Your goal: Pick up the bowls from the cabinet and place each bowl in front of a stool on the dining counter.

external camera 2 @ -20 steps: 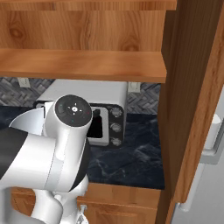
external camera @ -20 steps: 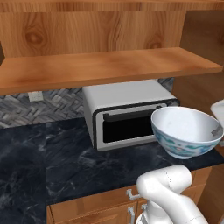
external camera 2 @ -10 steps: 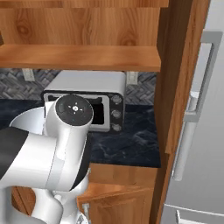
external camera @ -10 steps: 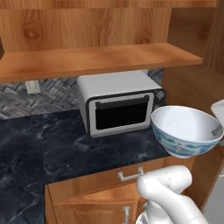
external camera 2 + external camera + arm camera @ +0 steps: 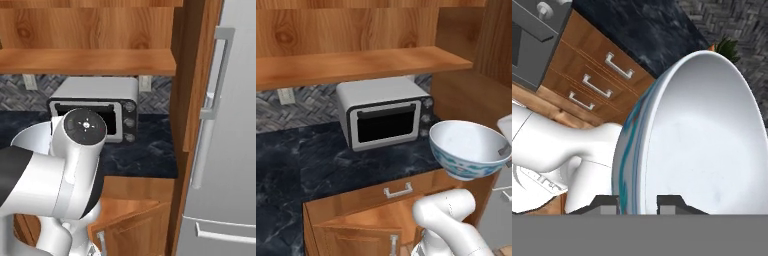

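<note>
My jaws are clamped on the rim of the white bowl with blue patterning [image 5: 470,156], one finger [image 5: 605,203] outside the wall and the other inside, as the hand view shows. The bowl hangs in the air, tilted slightly, off the front edge of the black marble worktop [image 5: 301,160] and above the wood drawer fronts [image 5: 396,197] with their silver handles. Behind it on the worktop stands a silver toaster oven [image 5: 385,111], its dark glass door shut, well apart from the bowl. Above the oven runs the thick plank shelf of the wooden cabinet [image 5: 356,65], with a herringbone tile backsplash [image 5: 301,102] beneath it. To the right, an upright wood panel [image 5: 192,75] separates the worktop from a grey refrigerator [image 5: 230,125] with long handles.
</note>
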Available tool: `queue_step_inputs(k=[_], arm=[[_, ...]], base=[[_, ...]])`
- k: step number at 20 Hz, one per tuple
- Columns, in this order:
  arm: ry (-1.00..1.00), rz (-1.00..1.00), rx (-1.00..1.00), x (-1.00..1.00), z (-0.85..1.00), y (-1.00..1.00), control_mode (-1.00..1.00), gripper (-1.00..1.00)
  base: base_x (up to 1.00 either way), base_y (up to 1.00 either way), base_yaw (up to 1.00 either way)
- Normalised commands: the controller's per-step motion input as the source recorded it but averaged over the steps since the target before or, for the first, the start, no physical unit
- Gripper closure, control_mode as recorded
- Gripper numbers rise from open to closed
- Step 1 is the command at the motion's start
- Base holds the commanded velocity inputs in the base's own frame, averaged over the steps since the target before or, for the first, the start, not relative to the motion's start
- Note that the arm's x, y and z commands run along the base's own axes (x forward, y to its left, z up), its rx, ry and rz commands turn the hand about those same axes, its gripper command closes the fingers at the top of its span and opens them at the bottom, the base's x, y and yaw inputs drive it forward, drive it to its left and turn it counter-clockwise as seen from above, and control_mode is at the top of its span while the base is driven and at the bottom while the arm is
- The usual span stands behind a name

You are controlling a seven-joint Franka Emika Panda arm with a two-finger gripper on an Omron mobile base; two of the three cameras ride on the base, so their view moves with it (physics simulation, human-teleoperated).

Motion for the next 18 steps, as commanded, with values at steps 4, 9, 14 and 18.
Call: queue_step_inputs(k=[4, 9, 14, 18], arm=[[0.00, 0.00, 0.00, 0.00, 0.00, 0.00, 1.00, 1.00], [0.00, 0.00, 0.00, 0.00, 0.00, 0.00, 1.00, 1.00], [0.00, 0.00, 0.00, 0.00, 0.00, 0.00, 1.00, 1.00], [0.00, 0.00, 0.00, 0.00, 0.00, 0.00, 1.00, 1.00]], base=[[-0.42, -0.26, -0.17], [-0.43, -0.43, -0.23], [-0.42, -0.59, -0.28], [-0.30, -0.69, -0.33]])
